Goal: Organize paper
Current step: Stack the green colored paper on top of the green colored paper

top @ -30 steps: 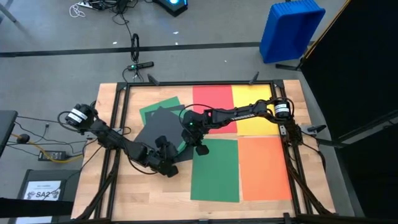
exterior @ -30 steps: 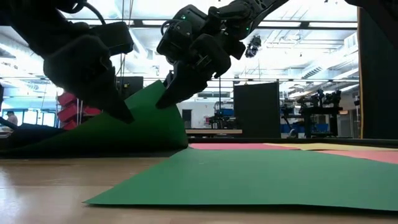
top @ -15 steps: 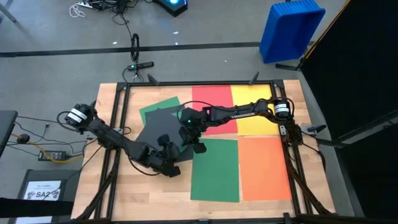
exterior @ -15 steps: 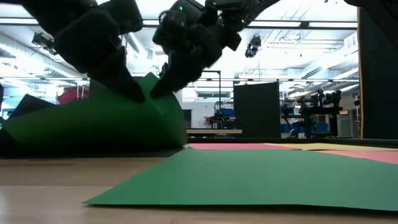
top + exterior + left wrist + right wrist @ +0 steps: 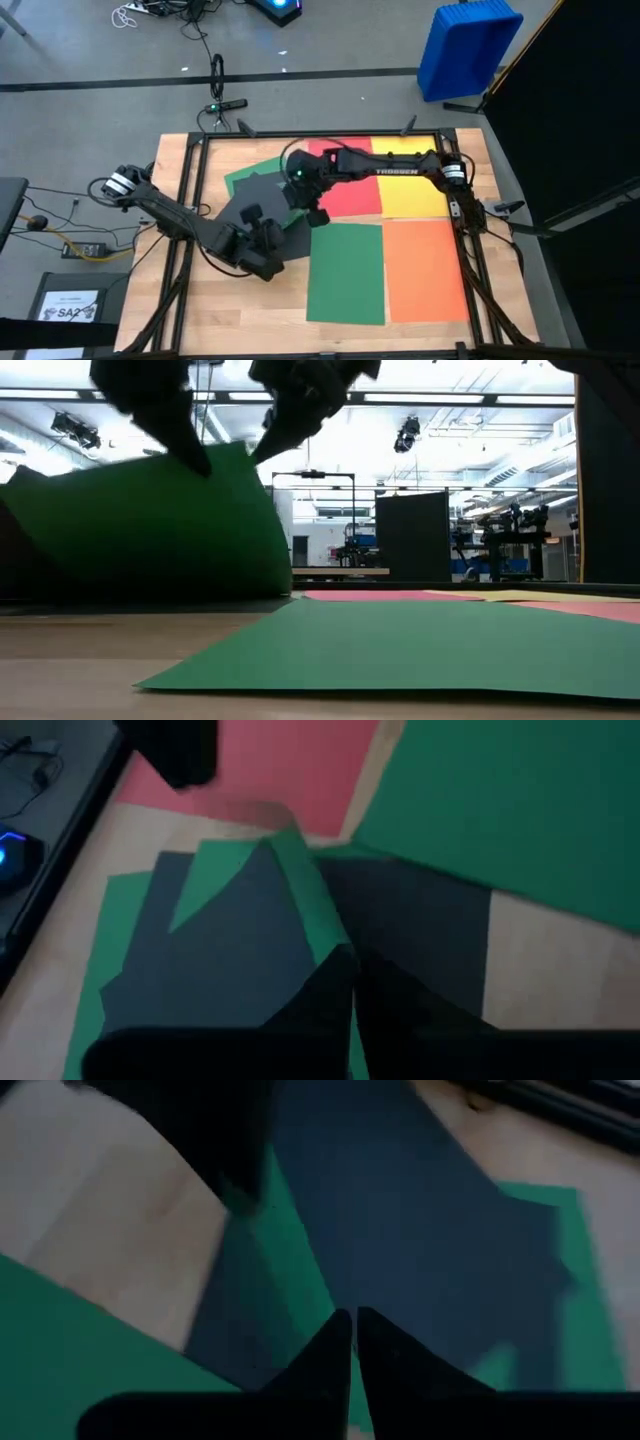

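Seen from above: wooden table [image 5: 250, 310] at frame centre, covered with coloured paper. Red [image 5: 355, 195], yellow [image 5: 412, 195], orange [image 5: 425, 270] and green [image 5: 345, 272] sheets lying flat at centre right. At centre left, dark grey sheet [image 5: 240, 205] over another green sheet [image 5: 150, 525], a third green sheet lifted upright along one edge. Left gripper [image 5: 268, 238] and right gripper [image 5: 312, 213] both pinched tight on that raised green edge.

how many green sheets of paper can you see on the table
3. One green sheet lies flat at the table's front centre, beside the orange sheet. Another green sheet sits rear left under the dark sheets, a third lifted by both grippers. More may be hidden beneath.
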You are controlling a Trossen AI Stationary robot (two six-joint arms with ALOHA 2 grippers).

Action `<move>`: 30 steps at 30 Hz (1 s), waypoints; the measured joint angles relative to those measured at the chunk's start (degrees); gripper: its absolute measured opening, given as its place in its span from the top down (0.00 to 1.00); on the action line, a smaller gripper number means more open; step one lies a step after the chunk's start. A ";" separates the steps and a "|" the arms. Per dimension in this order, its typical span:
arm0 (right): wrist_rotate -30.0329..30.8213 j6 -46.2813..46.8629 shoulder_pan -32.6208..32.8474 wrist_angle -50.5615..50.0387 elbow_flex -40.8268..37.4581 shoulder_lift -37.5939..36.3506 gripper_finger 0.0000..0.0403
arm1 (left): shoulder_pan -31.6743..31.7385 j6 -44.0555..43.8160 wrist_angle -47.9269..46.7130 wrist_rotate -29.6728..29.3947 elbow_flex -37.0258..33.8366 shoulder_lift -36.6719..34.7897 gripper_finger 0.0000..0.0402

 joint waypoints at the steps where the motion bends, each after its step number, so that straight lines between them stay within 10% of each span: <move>1: 1.17 -0.49 -0.35 -2.74 1.85 -0.01 1.00 | 0.00 -0.01 -0.05 -0.17 0.30 -0.74 1.00; 14: 5.98 -1.71 -4.08 -15.49 10.66 -11.96 1.00 | -0.52 3.32 -6.24 -8.18 7.24 -9.40 1.00; 30: 12.50 5.34 -0.82 -18.71 10.68 -31.27 1.00 | 0.15 31.11 3.79 -6.52 24.74 -9.73 1.00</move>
